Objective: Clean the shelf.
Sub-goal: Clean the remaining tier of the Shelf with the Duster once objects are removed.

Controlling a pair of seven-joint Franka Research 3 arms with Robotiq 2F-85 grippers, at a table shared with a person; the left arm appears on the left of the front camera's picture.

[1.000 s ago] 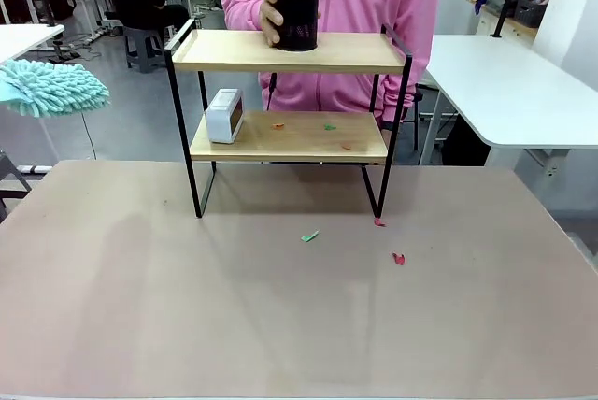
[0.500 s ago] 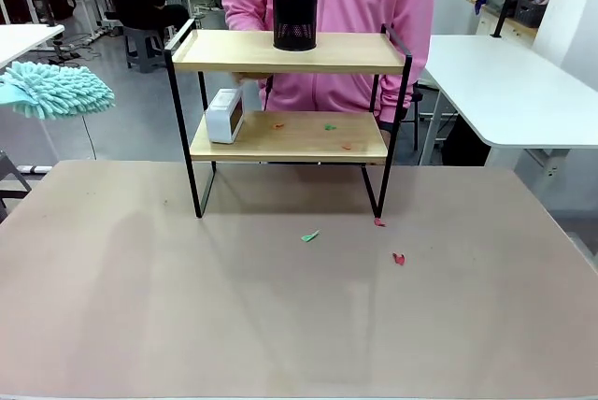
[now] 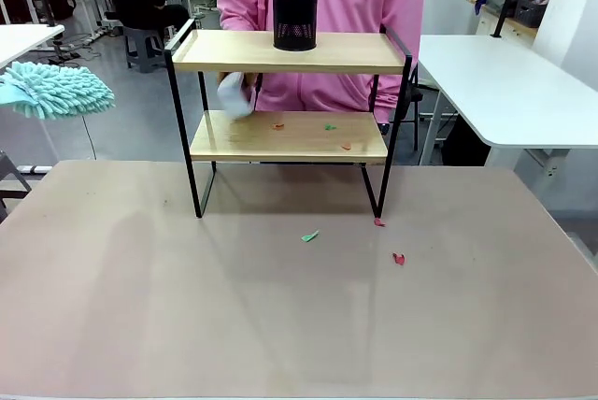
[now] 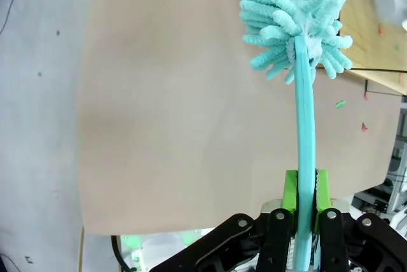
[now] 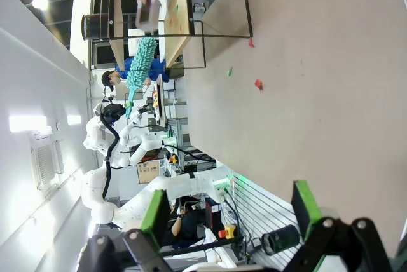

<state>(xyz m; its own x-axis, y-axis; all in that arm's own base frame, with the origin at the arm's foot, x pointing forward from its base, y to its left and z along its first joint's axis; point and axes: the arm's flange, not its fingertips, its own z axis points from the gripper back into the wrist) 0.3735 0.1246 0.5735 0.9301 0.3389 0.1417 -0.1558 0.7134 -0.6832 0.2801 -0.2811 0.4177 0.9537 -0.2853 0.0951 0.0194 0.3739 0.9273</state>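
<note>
In the front view, the small two-tier shelf (image 3: 355, 50) of light wooden boards in a black metal frame is standing at the far end of the brown worktop (image 3: 280, 325). A black mesh cup (image 3: 295, 15) is being carried on its top board. A blurred white object (image 3: 234, 96) is being held above its lower board by the person, beside coloured scraps (image 3: 329, 126).

In the left wrist view, the handle of a fluffy teal duster (image 4: 292, 11) is being clamped by the left gripper (image 4: 306, 199), well apart from the shelf.

In the right wrist view, the right gripper (image 5: 230, 207) is being held apart and empty, far from the shelf.

If the duster is swept in now, the person's hand could be struck, or the cup toppled.
</note>
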